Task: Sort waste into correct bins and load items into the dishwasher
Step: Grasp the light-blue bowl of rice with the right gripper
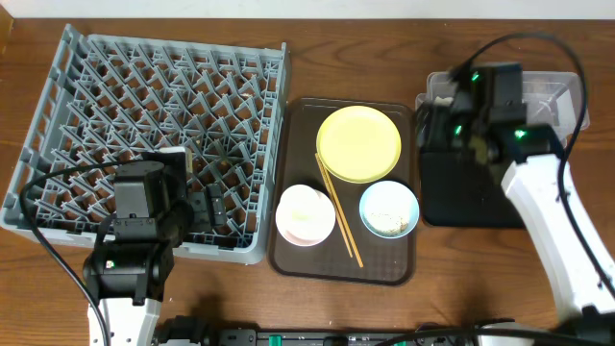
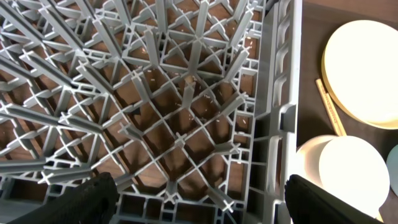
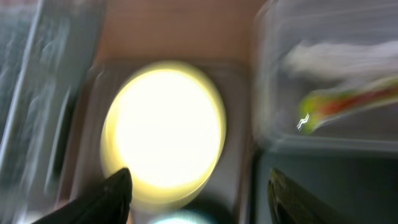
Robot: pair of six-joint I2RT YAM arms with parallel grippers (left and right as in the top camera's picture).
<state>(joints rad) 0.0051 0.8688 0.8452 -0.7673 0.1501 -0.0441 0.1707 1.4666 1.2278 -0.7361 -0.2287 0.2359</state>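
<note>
The grey dish rack (image 1: 144,135) fills the left of the table. My left gripper (image 1: 213,207) hangs open and empty over its near right corner, seen in the left wrist view (image 2: 202,205) above the lattice (image 2: 186,112). On the brown serving tray lie the yellow plate (image 1: 358,142), white bowl (image 1: 306,213), blue bowl (image 1: 389,210) holding crumbs, and chopsticks (image 1: 338,210). My right gripper (image 1: 432,125) is open and empty between the plate (image 3: 165,127) and the clear tub (image 3: 348,143). The tub holds the wrapper (image 3: 348,102) and napkin (image 3: 336,53). No separate cream cup shows.
The brown serving tray (image 1: 288,255) sits between the rack and the black tray (image 1: 461,197). The clear tub (image 1: 553,91) stands behind the black tray at the back right. The right wrist view is motion-blurred. Cables run over the rack's near left side and over the tub.
</note>
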